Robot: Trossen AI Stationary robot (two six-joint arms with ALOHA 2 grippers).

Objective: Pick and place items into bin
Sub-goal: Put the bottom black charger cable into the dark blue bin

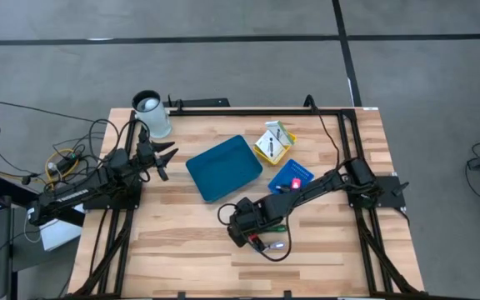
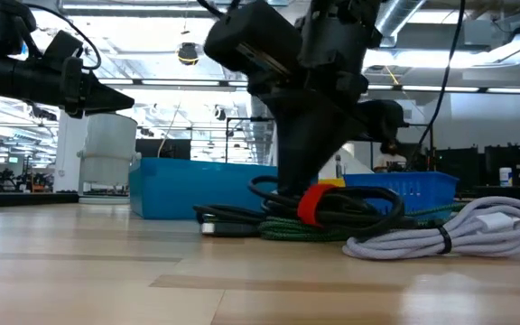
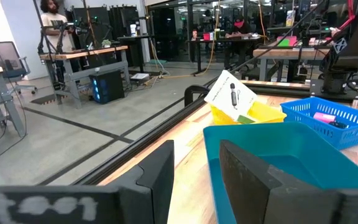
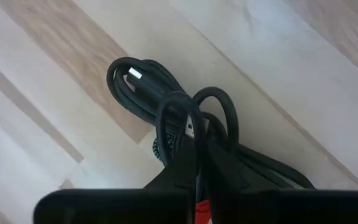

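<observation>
Bundle of coiled black cables (image 4: 185, 124) with a red band (image 2: 312, 204) and a strand of green braided cord (image 2: 283, 231): lies on the light wooden table (image 1: 182, 242), toward its near edge, apart from the bin. Right gripper (image 4: 201, 165): down on the bundle, its dark fingers pinched together around a black loop of the coil. White coiled cable (image 2: 463, 229) with a black tie: on the table just beside the black bundle. Teal rectangular plastic bin (image 1: 223, 167): mid-table, beyond the bundle, nothing visible inside it. Small blue mesh basket (image 1: 291, 177): beside the bin, holding a pink-red piece (image 3: 324, 117) and a dark piece. Yellow container (image 1: 275, 148): behind the basket, with a white square packet bearing green and black marks (image 3: 232, 95) leaning in it. Left gripper (image 1: 163, 158): raised above the table at the bin's left side, fingers (image 3: 160, 177) held narrowly apart, holding nothing. White cylindrical container (image 1: 153, 115): at the table's far left corner.
</observation>
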